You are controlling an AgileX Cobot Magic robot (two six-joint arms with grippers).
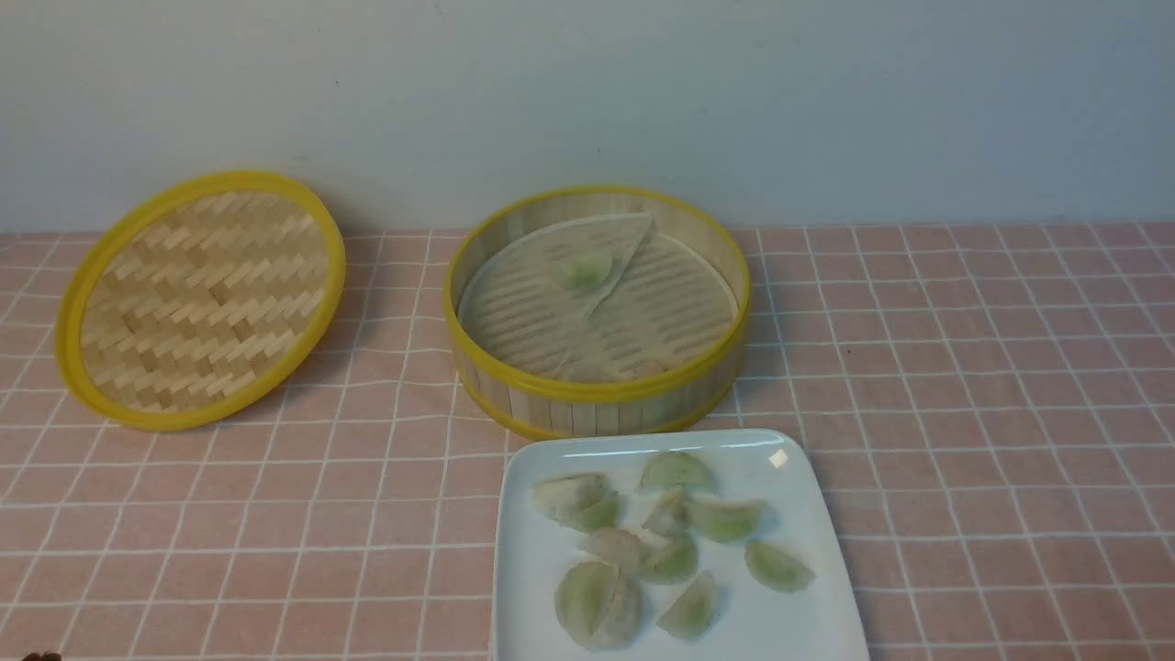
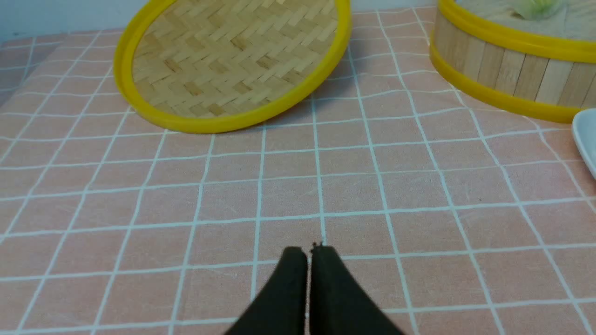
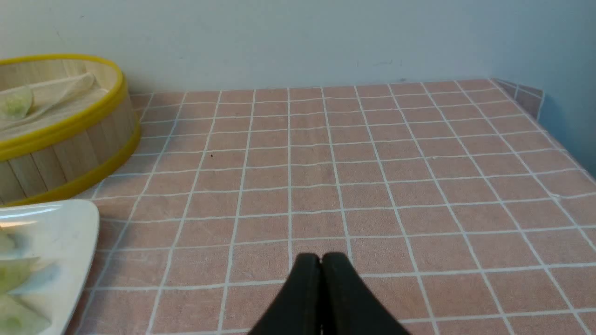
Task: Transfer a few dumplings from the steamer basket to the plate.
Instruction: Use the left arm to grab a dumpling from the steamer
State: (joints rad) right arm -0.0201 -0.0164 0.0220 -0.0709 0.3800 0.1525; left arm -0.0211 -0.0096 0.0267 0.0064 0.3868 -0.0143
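The steamer basket [image 1: 597, 395] stands at the middle back, with a folded pale liner and one dumpling [image 1: 581, 270] on it. It also shows in the left wrist view [image 2: 507, 60] and the right wrist view [image 3: 65, 139]. The white square plate [image 1: 542, 588] lies in front of it and holds several dumplings [image 1: 725, 519]. My left gripper [image 2: 308, 251] is shut and empty over the cloth, well left of the plate [image 2: 587, 139]. My right gripper [image 3: 321, 258] is shut and empty over the cloth, right of the plate [image 3: 70, 232]. Neither gripper shows in the front view.
The shallow woven lid [image 1: 197, 298] with a yellow rim leans at the back left; it also shows in the left wrist view [image 2: 233, 60]. A pink checked cloth [image 1: 964, 413] covers the table. A pale wall [image 1: 587, 92] runs along the back, and the table's edge [image 3: 558, 144] lies to the right.
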